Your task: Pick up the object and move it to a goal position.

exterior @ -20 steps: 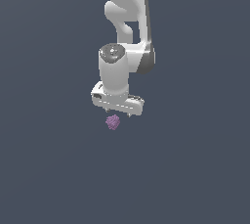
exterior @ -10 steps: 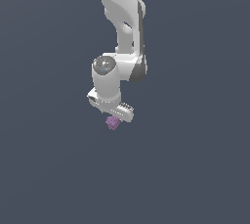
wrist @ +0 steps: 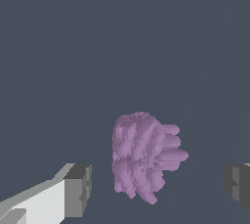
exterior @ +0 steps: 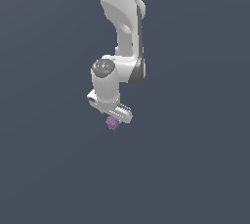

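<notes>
Where the exterior view hides the gap, wrist view shows tool (wrist: 158, 186) spread wide, lump (wrist: 141, 157) untouched between

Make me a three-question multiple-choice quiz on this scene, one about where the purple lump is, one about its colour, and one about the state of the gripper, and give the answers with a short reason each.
1. In the wrist view, where is the purple lump relative to the gripper?
A. Between the two fingertips, with a gap on each side
B. Outside both fingertips
C. Stuck on top of the arm

2. What colour is the lump?
A. Green
B. Purple
C. Orange

3. What state is the gripper in?
A. Shut tight on the lump
B. Open, touching nothing
C. Out of view

Answers:
1. A: the wrist view shows the lump between the grey fingertips, with bare background on both sides.
2. B: it renders purple in the wrist view and in the exterior view, just below the gripper.
3. B: the fingertips stand wide apart, clear of the lump.
</notes>
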You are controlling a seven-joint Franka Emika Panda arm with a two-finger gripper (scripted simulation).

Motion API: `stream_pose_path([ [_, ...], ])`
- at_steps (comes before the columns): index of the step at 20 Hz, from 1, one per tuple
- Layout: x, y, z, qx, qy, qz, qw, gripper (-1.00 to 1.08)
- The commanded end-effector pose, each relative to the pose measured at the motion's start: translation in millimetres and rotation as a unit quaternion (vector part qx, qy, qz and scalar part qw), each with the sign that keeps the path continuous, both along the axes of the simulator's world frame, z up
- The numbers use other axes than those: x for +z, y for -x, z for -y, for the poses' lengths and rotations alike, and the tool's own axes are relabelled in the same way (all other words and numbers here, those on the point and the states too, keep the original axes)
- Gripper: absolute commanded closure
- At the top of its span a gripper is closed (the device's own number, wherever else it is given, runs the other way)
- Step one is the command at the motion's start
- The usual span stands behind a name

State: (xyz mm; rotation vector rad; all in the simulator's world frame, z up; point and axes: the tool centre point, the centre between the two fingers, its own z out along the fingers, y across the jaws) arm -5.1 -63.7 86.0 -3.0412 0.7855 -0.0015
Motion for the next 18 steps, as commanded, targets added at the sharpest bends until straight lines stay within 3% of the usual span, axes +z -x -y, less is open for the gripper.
stream_pose_path([
  [1, -8.6, 0.7, 0.1, -0.001, 0.000, -0.001, 1.0000, -0.92],
  [12, -45.7, 0.5, 0.4, -0.002, 0.000, -0.001, 1.0000, -0.92],
  [13, -45.7, 0.5, 0.4, -0.002, 0.000, -0.001, 1.0000, 1.08],
  [18, -45.7, 0.5, 0.4, -0.002, 0.000, -0.001, 1.0000, 1.08],
])
